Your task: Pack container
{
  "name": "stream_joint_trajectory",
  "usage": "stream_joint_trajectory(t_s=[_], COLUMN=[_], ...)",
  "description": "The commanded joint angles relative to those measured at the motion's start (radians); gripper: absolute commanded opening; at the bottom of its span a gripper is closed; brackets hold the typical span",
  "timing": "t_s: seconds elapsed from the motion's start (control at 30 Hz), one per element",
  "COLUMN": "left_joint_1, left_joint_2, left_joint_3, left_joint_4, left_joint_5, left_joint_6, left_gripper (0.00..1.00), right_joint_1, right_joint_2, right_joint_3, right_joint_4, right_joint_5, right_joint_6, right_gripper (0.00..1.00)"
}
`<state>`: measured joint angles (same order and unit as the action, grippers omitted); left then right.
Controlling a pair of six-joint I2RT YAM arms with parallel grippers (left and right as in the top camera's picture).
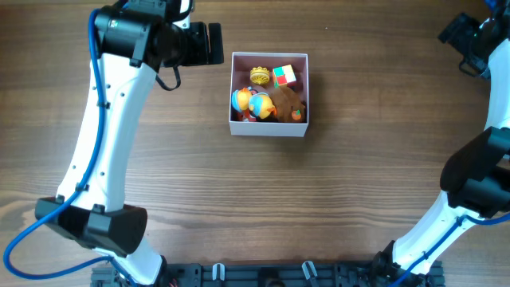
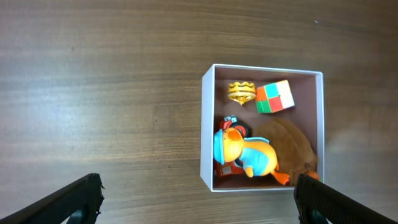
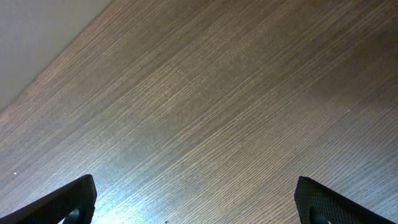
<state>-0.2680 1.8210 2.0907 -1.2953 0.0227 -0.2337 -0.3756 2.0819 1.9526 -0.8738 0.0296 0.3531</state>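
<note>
A square, shallow, white-walled container (image 1: 268,130) with a pink inside sits on a brown wooden table (image 1: 358,183). It holds a colour-block cube (image 2: 275,97), a gold crown (image 2: 242,91) and an orange plush duck (image 2: 245,152). The left gripper (image 1: 213,44) hovers just left of it and the right gripper (image 3: 198,202) is well off to its right. Both are spread and empty, likely because packing is finished.

Brightness: was even and fairly strong in all three views, soft and diffuse.
Glare: spread as a pale sheen over the table (image 3: 217,93), strongest just ahead of the right gripper (image 3: 194,186) and towards its left side.
Shadows: fell faint and soft-edged; lay thin along the inner wall of the container (image 2: 206,124), ahead of the left gripper (image 2: 198,193).
Focus: kept wood grain crisp ahead of both grippers; rendered the grippers themselves near-black, detail lost.
</note>
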Motion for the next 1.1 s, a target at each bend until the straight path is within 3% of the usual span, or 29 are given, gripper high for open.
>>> stream_joint_trajectory(t_s=[0.0,0.33,0.5,0.67,0.77,0.93,1.07], left_joint_1=[-0.003,-0.001,0.005,0.002,0.003,0.07,0.169], left_joint_2=[0.014,0.014,0.014,-0.082,-0.203,-0.486,-0.766], left_joint_3=[-0.002,-0.002,-0.002,-0.024,-0.201,-0.704,-1.04], left_joint_4=[-0.004,-0.078,-0.095,0.012,0.237,0.678,0.855], left_joint_5=[-0.016,-0.015,-0.155,-0.29,-0.278,-0.154,-0.032], left_joint_6=[-0.097,-0.096,-0.085,-0.061,0.074,0.073,0.073], left_gripper=[1.0,1.0,1.0,1.0,1.0,1.0,1.0], right_joint_1=[0.006,0.006,0.006,0.006,0.006,0.006,0.006], right_joint_2=[0.016,0.016,0.016,0.016,0.016,0.016,0.016], right_joint_3=[0.002,0.002,0.002,0.002,0.002,0.002,0.002], right_joint_4=[0.002,0.002,0.002,0.002,0.002,0.002,0.002], right_joint_5=[-0.005,-0.005,-0.005,-0.005,-0.005,-0.005,-0.005], right_joint_6=[-0.01,-0.01,-0.01,-0.01,-0.01,-0.01,-0.01], right_gripper=[1.0,1.0,0.99,1.0,1.0,1.0,1.0])
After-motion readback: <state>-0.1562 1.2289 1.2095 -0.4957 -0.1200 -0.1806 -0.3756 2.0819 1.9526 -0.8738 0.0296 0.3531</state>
